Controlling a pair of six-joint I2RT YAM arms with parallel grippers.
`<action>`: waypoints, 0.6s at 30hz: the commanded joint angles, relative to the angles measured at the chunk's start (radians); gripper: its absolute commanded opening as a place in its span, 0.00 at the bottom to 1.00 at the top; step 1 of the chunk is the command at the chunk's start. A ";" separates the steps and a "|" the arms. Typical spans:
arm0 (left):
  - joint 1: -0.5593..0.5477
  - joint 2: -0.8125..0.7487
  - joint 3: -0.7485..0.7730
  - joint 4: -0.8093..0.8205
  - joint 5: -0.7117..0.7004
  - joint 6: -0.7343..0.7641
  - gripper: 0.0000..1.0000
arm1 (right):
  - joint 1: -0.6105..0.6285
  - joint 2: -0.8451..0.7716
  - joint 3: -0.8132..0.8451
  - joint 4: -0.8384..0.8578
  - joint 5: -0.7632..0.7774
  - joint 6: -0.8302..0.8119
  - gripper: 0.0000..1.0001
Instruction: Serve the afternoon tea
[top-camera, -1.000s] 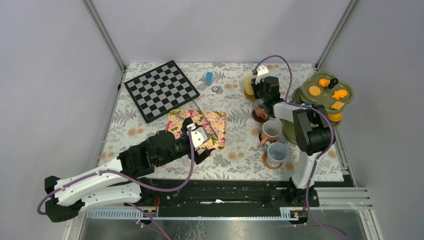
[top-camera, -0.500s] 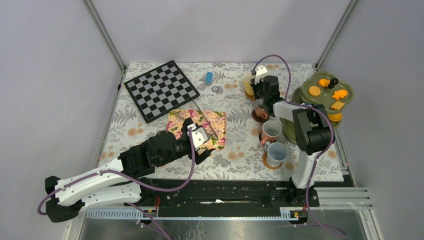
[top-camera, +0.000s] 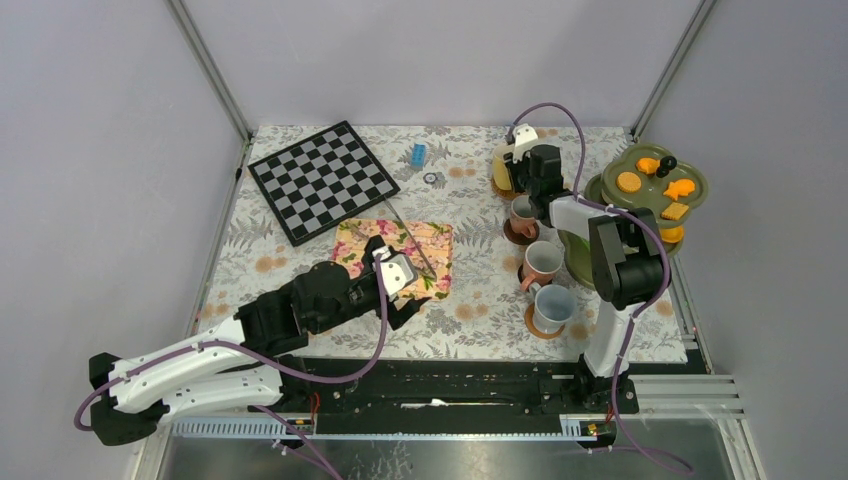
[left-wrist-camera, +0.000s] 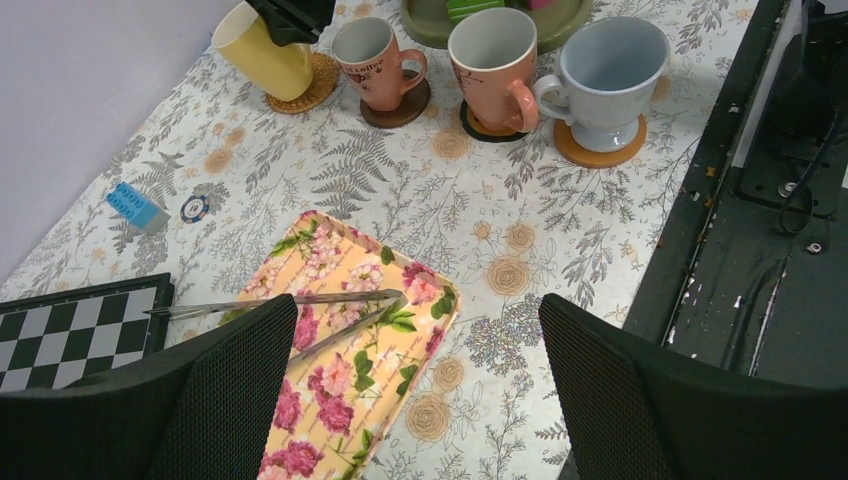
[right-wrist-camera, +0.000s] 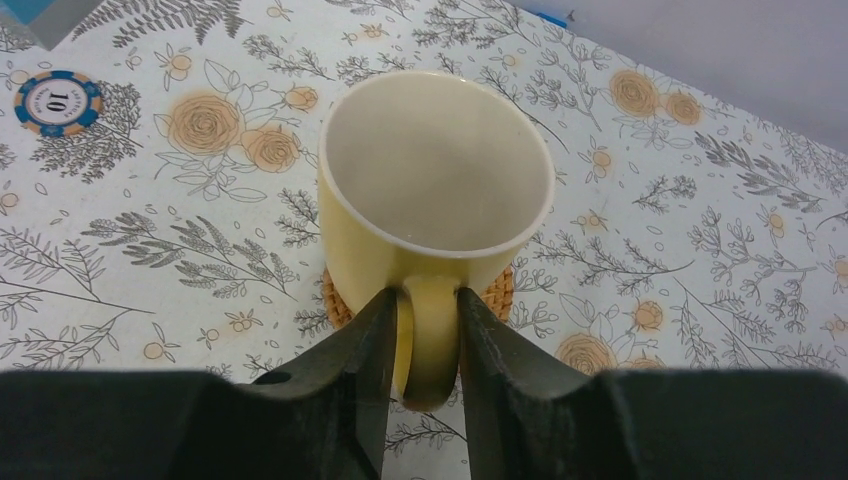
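My left gripper (left-wrist-camera: 415, 330) hung with its jaws spread wide above the floral mat (left-wrist-camera: 330, 400), where the metal tongs (left-wrist-camera: 300, 300) lay. Further right, the brown mug (left-wrist-camera: 370, 55), tan mug (left-wrist-camera: 490, 60) and grey-blue mug (left-wrist-camera: 610, 75) each sat on a coaster. At the far end of that row my right gripper (right-wrist-camera: 427, 330) was opening around the handle of the cream mug (right-wrist-camera: 435, 190), over its own coaster (right-wrist-camera: 335, 295). Orange pastries (top-camera: 630, 182) lay on the green stand (top-camera: 610, 195) at the right edge.

The left arm (top-camera: 190, 365) and right arm (top-camera: 602, 345) pair white link shells with black joint housings, each trailed by a looping mauve cable (top-camera: 384, 303). The left gripper (left-wrist-camera: 417, 315) has black mesh-textured fingers (left-wrist-camera: 180, 400); the right gripper (right-wrist-camera: 426, 300) has smooth matte-black fingers (right-wrist-camera: 350, 375).
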 joint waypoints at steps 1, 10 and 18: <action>0.004 -0.016 0.005 0.052 0.014 -0.018 0.93 | -0.012 -0.045 0.035 -0.009 0.017 -0.022 0.37; 0.004 -0.008 0.007 0.052 0.017 -0.026 0.93 | -0.015 -0.081 0.043 -0.069 0.050 -0.014 0.45; 0.004 -0.015 0.021 0.062 0.027 -0.043 0.99 | 0.005 -0.257 0.037 -0.239 0.146 0.058 0.69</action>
